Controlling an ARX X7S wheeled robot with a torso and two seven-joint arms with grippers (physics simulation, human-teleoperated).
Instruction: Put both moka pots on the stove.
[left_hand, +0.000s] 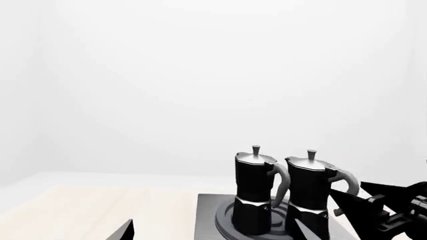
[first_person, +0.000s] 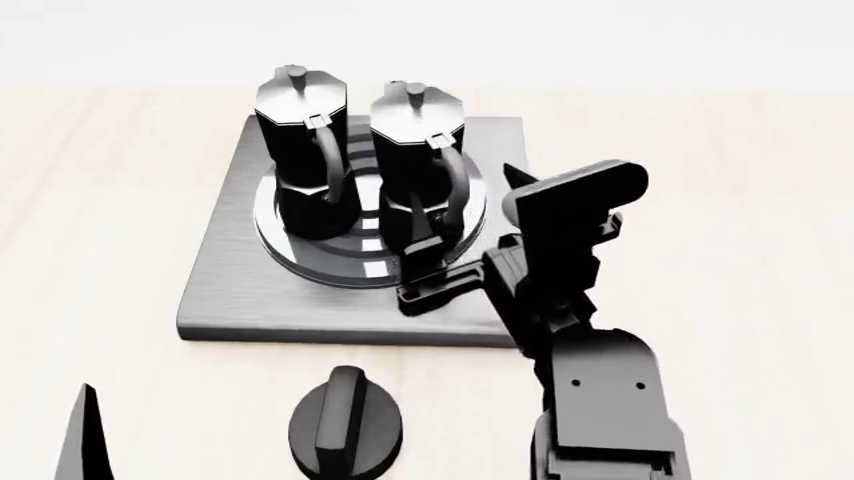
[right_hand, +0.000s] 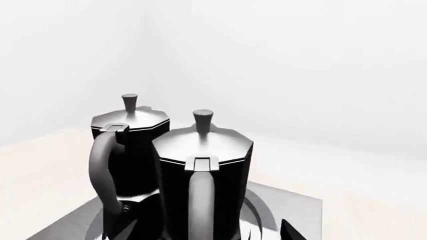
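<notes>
Pale table (first_person: 747, 200): both moka pots (first_person: 416, 160) on stove (first_person: 227, 290).

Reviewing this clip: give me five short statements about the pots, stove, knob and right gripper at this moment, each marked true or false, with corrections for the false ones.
1. Both moka pots, the left pot and the right pot, stand upright on the stove. True.
2. One pot lies tipped on its side. False: both are upright, lids on top.
3. The black round knob sits on the burner rings. False: it is on the table, off the stove, on the robot's side of it.
4. The right gripper is at the base of the right pot, by its handle. True.
5. The pots stand at opposite stove corners. False: they are side by side on the burner.
</notes>
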